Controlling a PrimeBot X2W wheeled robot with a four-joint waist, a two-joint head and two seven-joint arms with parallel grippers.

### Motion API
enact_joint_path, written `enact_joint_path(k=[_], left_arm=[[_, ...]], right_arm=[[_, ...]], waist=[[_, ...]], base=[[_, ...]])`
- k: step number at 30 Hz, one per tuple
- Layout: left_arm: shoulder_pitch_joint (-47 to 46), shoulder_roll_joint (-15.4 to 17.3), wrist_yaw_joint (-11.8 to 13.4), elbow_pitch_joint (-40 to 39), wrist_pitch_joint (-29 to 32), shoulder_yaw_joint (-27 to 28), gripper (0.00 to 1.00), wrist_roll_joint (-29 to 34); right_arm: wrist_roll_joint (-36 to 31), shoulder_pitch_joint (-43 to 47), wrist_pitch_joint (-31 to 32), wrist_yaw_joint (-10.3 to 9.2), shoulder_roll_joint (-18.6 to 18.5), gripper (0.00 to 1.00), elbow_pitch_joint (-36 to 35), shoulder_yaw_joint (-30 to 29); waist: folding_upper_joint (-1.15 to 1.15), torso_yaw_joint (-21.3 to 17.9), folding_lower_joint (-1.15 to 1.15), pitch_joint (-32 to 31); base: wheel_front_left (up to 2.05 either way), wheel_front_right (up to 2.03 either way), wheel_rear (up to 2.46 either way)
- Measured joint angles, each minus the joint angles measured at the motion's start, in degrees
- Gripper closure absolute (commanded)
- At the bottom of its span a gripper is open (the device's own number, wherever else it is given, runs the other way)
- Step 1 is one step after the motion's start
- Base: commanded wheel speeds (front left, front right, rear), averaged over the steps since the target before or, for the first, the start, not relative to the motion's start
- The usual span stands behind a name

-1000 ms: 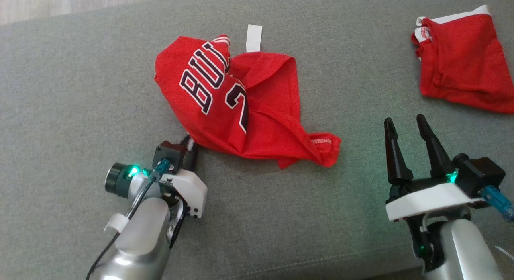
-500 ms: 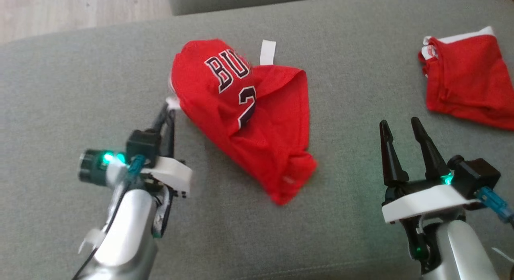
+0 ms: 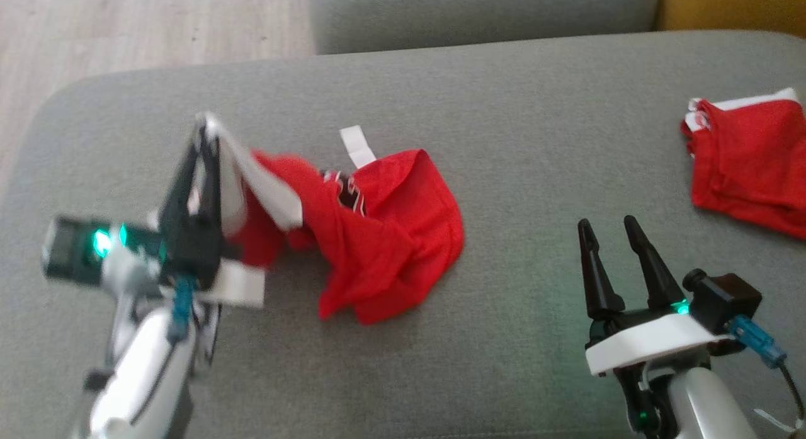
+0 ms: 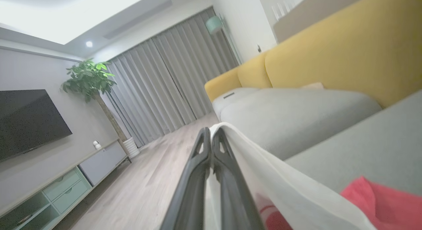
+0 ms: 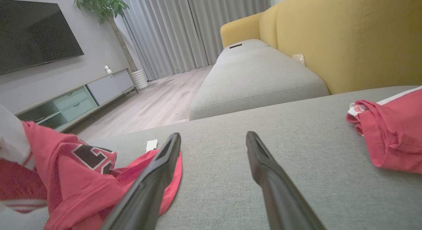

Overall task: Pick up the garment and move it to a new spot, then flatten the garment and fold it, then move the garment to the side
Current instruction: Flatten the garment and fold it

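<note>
Left end effector [image 3: 203, 131] pinches garment [image 3: 390, 237] white edge, seemingly lifted.

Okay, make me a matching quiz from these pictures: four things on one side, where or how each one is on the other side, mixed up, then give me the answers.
Things
1. left gripper
2. right gripper
3. jersey
4. second red garment

States or places
A. lying at the far right of the cushion in the head view
B. open, holding nothing
C. shut on the jersey's white edge
D. one edge raised, the rest heaped on the cushion

Pairs: 1-C, 2-B, 3-D, 4-A
</note>
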Motion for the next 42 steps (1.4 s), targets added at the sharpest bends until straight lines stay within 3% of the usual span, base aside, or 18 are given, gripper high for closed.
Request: enact_joint_path(k=[4,13,17,18,19,24,32,37,42], left_arm=[[5.15,1.03,-0.8,3.42,0.0,-2.97,1.0,-0.37],[14.71,-1.1,-9.72,16.66,1.0,-12.88,1.0,-4.55],[15.0,-2.2,-10.81,19.6,1.62,-13.58,1.0,-5.79],[14.91,-2.5,-10.76,19.96,1.6,-13.5,0.55,-6.12],[14.73,-2.76,-10.47,20.03,1.58,-13.21,0.0,-6.44],[12.63,-3.81,-8.24,17.38,0.91,-10.06,0.0,-8.71],[12.49,-5.91,-3.03,3.39,0.42,-2.85,0.0,-12.17],[12.82,-6.93,-3.16,1.15,0.42,-2.24,0.0,-12.36],[12.77,-8.86,-4.7,1.31,0.42,-2.8,0.0,-11.88]], right_arm=[[0.34,0.01,-0.15,0.0,0.0,0.0,0.7,0.46],[0.91,0.21,-0.23,0.0,0.0,0.0,2.44,0.1],[0.91,0.21,-0.2,0.0,0.0,0.0,2.93,0.05],[0.91,0.21,-0.12,0.0,0.0,0.0,3.01,0.05],[0.91,0.21,-0.11,0.0,0.0,0.0,3.1,0.05],[0.93,0.2,0.08,0.0,0.0,0.0,3.31,0.2],[-1.04,-1.4,4.23,0.0,0.0,0.0,5.72,0.78],[-1.04,-9.48,11.18,0.0,-0.01,0.0,10.62,0.86],[0.56,-19.99,20.27,0.0,-0.09,0.0,21.14,0.14]], waist=[[0.0,1.29,0.0,-0.54],[0.0,4.51,0.0,-1.34],[0.0,5.55,0.0,-1.69],[0.0,5.92,0.01,-1.83],[0.0,6.29,0.01,-1.98],[0.0,8.15,0.01,-2.63],[0.0,11.67,0.01,-1.96],[0.0,14.43,0.01,-0.46],[0.0,17.89,0.01,1.13]], base=[[0.0,0.0,0.0],[0.0,0.0,0.0],[0.0,0.0,0.0],[0.0,0.0,0.0],[0.0,0.0,0.0],[0.0,0.0,0.0],[0.0,0.0,0.0],[0.0,0.0,0.0],[0.0,0.0,0.0]])
